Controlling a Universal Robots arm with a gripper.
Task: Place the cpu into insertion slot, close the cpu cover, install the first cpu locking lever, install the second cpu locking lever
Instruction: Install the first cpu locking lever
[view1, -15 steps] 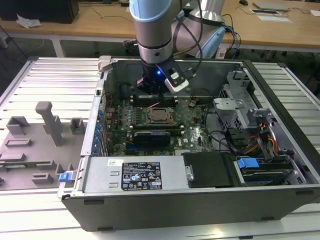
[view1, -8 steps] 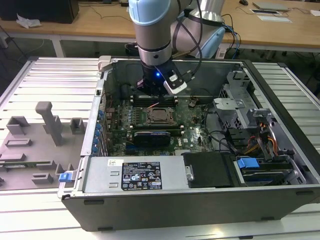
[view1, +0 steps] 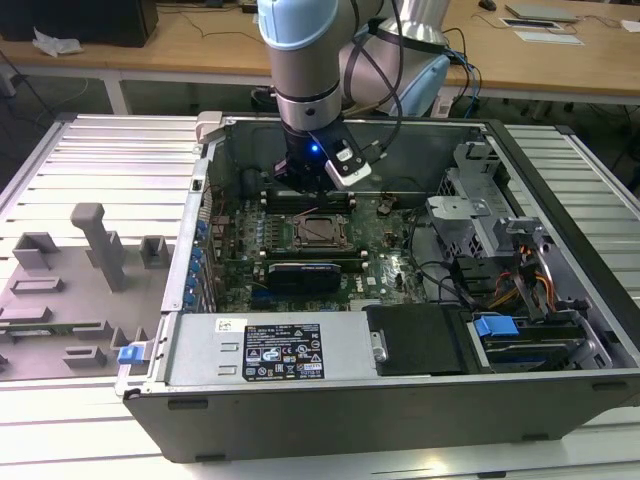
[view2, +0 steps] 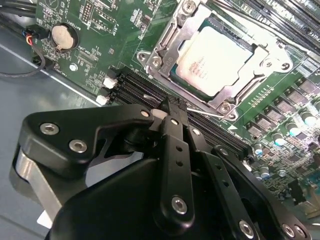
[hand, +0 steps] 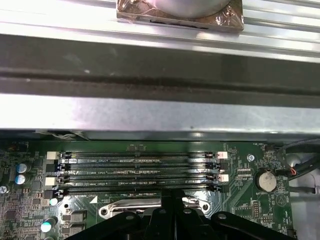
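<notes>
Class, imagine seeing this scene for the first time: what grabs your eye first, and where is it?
The pale arm reaching down into the open computer case dominates the exterior view. In the second wrist view, the silvery cpu shows through the window of the cpu cover, with the black tool close beside it over the memory slots.

rear: wooden desks (view1: 190, 45) | foreground: ribbed silver worktable (view1: 100, 165) | light: even, glare on worktable front
</notes>
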